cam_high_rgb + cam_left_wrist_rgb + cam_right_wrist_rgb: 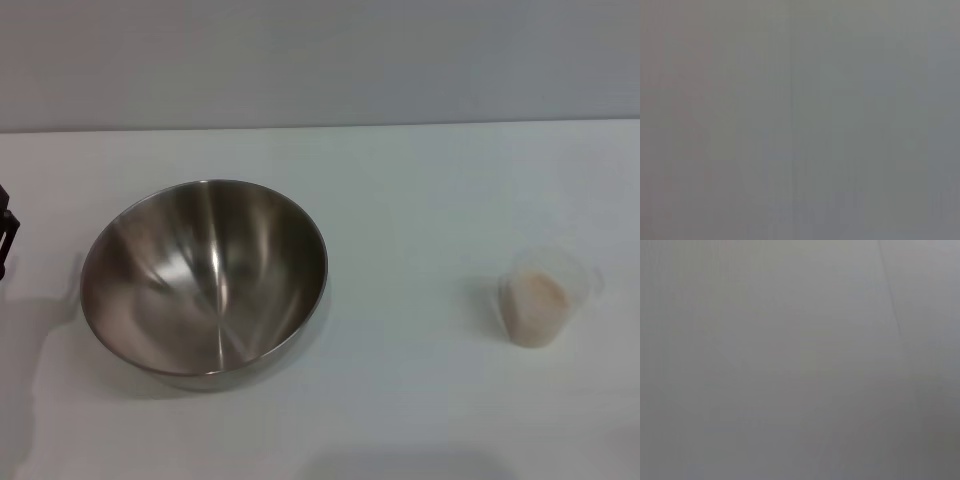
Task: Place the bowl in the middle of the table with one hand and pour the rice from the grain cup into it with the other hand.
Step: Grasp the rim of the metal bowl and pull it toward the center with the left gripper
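A large shiny steel bowl [205,281] rests empty on the white table [420,200], left of the middle in the head view. Off to the right, a small clear grain cup [545,296] stands upright, with pale rice [540,300] filling most of it. Only a black sliver of my left gripper [6,235] pokes in at the left edge, a short way from the bowl's rim and not touching it. My right gripper is out of the head view. Both wrist views show nothing but a plain grey surface.
A bare stretch of tabletop separates the bowl from the cup. The table's far edge [320,127] meets a grey wall.
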{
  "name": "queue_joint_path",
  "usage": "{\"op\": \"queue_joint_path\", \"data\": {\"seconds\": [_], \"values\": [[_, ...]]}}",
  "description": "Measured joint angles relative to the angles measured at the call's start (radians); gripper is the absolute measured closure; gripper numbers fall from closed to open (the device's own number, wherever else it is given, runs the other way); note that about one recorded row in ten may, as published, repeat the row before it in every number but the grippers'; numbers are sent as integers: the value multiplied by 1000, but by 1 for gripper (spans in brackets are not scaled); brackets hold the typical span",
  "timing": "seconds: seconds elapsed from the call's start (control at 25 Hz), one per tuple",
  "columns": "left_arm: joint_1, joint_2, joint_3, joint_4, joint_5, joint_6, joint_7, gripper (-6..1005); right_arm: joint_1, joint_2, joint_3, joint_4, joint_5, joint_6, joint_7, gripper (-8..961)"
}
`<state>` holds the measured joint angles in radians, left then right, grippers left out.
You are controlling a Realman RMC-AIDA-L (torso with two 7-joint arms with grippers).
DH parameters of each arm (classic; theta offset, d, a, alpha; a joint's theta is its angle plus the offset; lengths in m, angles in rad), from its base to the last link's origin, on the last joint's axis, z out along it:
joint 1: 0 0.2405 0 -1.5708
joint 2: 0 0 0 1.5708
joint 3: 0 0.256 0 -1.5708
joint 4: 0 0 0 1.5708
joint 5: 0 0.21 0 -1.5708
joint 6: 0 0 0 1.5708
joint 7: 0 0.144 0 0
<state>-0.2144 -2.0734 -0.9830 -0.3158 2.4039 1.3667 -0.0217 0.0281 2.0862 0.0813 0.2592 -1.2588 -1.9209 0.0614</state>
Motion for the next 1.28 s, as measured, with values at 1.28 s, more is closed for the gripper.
{"op": "queue_joint_path", "data": {"seconds": [1.28], "values": [[41, 41, -476, -1207, 307, -1691, 200, 241, 18, -2, -2, -3, -1, 34, 0, 107]]}}
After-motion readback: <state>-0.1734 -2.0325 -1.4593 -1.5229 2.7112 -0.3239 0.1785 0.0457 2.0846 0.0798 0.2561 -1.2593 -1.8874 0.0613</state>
